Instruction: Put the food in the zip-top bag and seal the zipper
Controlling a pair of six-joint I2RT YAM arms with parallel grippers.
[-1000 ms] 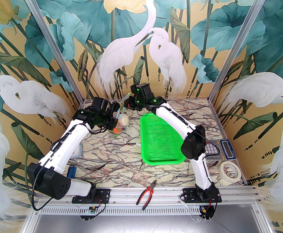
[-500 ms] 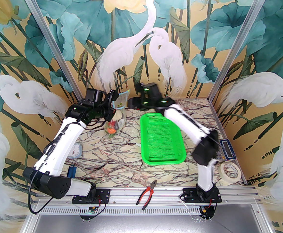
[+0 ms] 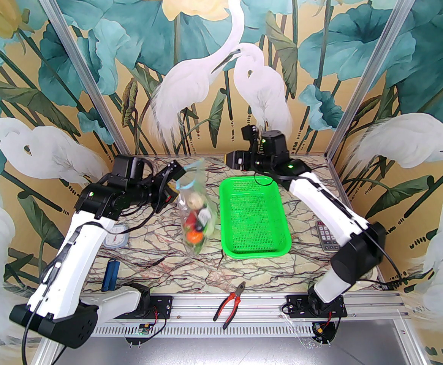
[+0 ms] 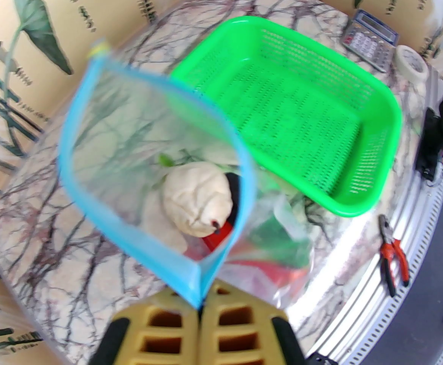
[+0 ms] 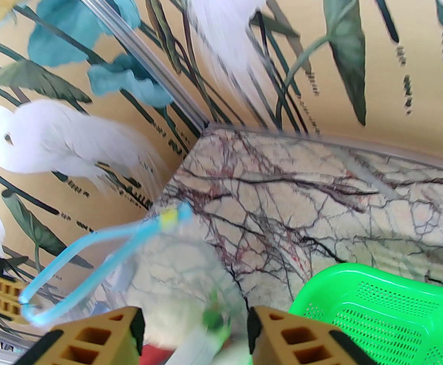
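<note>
The clear zip-top bag (image 3: 195, 213) hangs by one top corner from my left gripper (image 3: 175, 175), which is shut on the end of the light blue zipper (image 4: 145, 238). The zipper gapes in a wide loop. The bag's bottom rests on the table left of the green basket. Food (image 3: 194, 222) lies inside: a round cream piece (image 4: 197, 200) on top, with red, orange and green pieces under it. My right gripper (image 3: 231, 161) hovers open at the back, above the basket's far end and apart from the bag. In its wrist view the fingers (image 5: 128, 329) stand wide, with the zipper loop (image 5: 92, 249) beyond them.
The green mesh basket (image 3: 253, 249) lies right of the bag with nothing in it. Red-handled pliers (image 3: 230, 303) lie at the front rail. A calculator (image 3: 326, 236) is at the right, and a small white scale (image 3: 116, 238) and a blue item (image 3: 111, 274) at the left.
My right gripper opened, let go of the bag's mouth and drew back to the right. The left arm carried the bag forward and right, so it now hangs beside the basket.
</note>
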